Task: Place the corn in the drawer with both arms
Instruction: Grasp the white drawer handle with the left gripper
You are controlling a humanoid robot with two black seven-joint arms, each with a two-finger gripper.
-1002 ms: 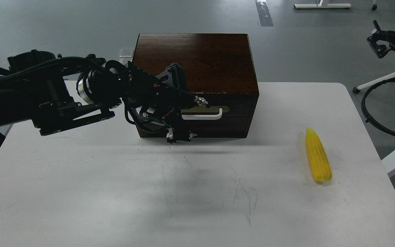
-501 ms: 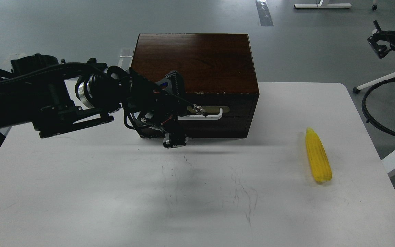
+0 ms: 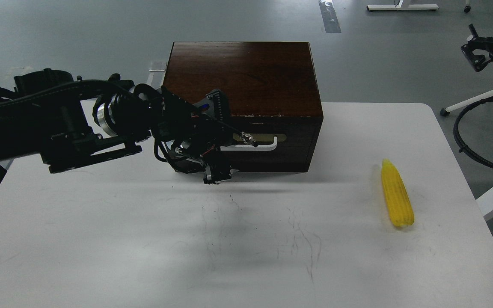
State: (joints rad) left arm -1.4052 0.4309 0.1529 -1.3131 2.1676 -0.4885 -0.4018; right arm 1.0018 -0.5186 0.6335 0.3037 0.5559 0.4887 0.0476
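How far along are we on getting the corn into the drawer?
Early. Nothing is finished: the drawer looks shut and the corn lies untouched on the table's right side. The left gripper is at the handle. Opening, picking and placing remain.

Box front crowded on the left, wide open room on the right

The left arm (image 3: 58, 128) reaches across the left half of the dark box (image 3: 242, 77), its pincer (image 3: 218, 162) standing in front of the drawer (image 3: 268, 145) and covering the left end of the white handle (image 3: 255, 147); only the handle's right end is exposed. The near tabletop (image 3: 144, 256) in front of the box is bare. The corn (image 3: 396, 194) lies alone, well apart from the box, with bare surface on every side of it. The right pincer (image 3: 479, 51) hangs off beyond the tabletop's far right corner, clear of everything.
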